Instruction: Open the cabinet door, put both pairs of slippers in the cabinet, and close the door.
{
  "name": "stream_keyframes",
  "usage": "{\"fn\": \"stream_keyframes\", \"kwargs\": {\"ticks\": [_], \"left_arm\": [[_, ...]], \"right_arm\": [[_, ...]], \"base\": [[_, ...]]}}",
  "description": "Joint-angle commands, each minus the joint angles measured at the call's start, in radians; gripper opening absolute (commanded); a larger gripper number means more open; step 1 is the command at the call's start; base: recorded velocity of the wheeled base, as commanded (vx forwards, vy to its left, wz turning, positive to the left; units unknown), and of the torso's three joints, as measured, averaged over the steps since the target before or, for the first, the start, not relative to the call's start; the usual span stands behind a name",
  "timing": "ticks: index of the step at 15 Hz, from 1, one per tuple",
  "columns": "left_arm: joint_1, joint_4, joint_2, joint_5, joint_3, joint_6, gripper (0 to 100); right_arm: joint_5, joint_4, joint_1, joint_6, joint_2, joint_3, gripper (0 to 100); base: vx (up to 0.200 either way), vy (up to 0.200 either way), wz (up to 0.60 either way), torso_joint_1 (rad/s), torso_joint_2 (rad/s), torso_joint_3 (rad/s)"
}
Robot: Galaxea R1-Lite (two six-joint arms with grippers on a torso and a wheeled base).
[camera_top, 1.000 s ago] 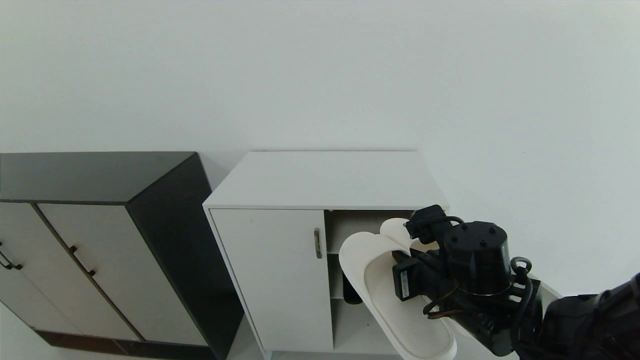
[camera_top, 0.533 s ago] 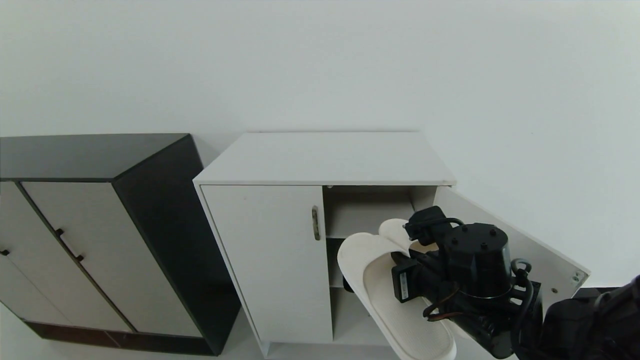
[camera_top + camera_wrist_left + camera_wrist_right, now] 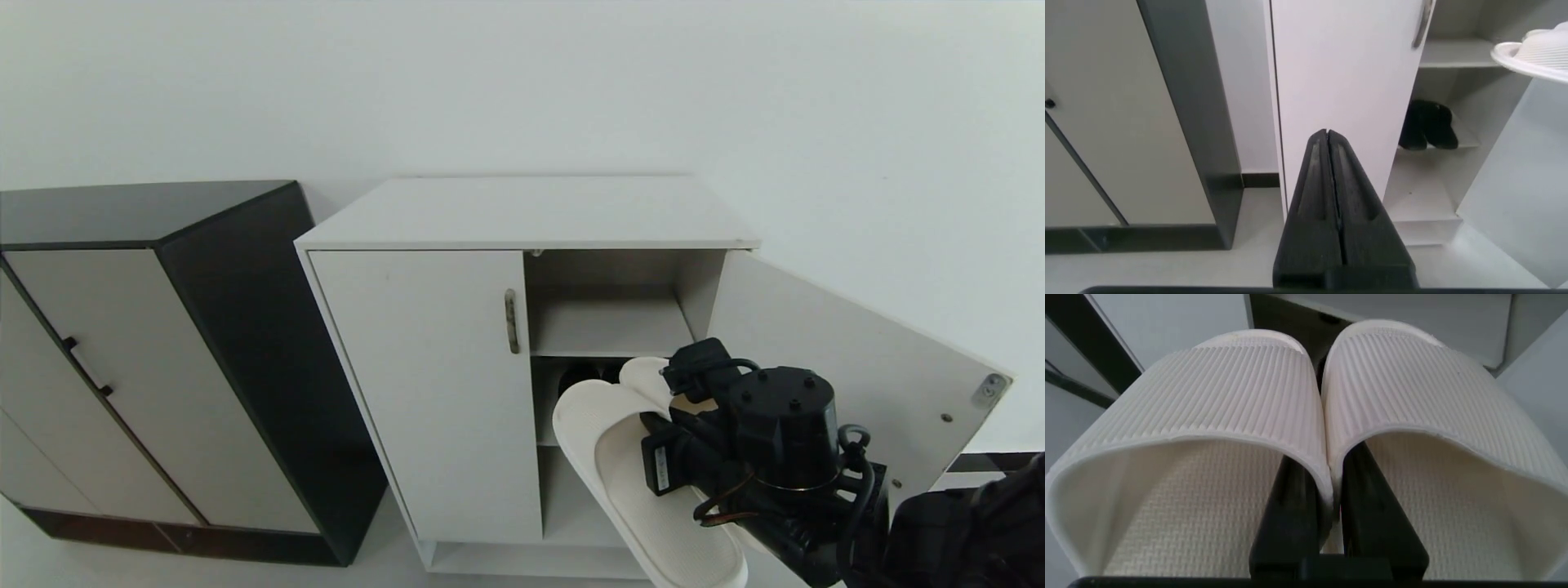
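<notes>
R claw (image 3: 1327, 523) is clamped on the pair of cream-white foam slippers w/ ribbed straps (image 3: 620, 457), pinching their inner edges so the two sit side by side, touching. I see them held in the air just in front of the white two-door cabinet (image 3: 531, 212), at its open right side, approx. level w/ the mid shelf. Long axis runs near-right to far-left; toes point toward the cabinet opening, heels back toward the wrist. Right door panel (image 3: 816, 359) is swung wide open, left door (image 3: 424, 384) is shut. Black slippers (image 3: 1429, 124) lie on the mid shelf. L claw (image 3: 1328, 143) has its fingers pressed together, holding nothing, low in front of the shut door.
</notes>
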Motion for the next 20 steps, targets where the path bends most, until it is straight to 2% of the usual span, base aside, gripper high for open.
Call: {"fn": "stream_keyframes", "kwargs": {"ticks": [1,13,20], "left_arm": [[0.000,0.000,0.001,0.000,0.000,0.000,0],[0.000,0.000,0.001,0.000,0.000,0.000,0],[0.000,0.000,0.001,0.000,0.000,0.000,0]], "right_arm": [[0.000,-0.002,0.000,-0.002,0.001,0.004,0],[0.000,-0.017,0.000,-0.005,0.006,0.014,0],[0.000,-0.025,-0.001,-0.043,0.017,0.013,0]], "base": [[0.000,0.000,0.00,-0.159,0.47,0.330],[0.000,0.000,0.00,-0.090,0.45,0.366],[0.000,0.000,0.00,-0.001,0.07,0.064]]}}
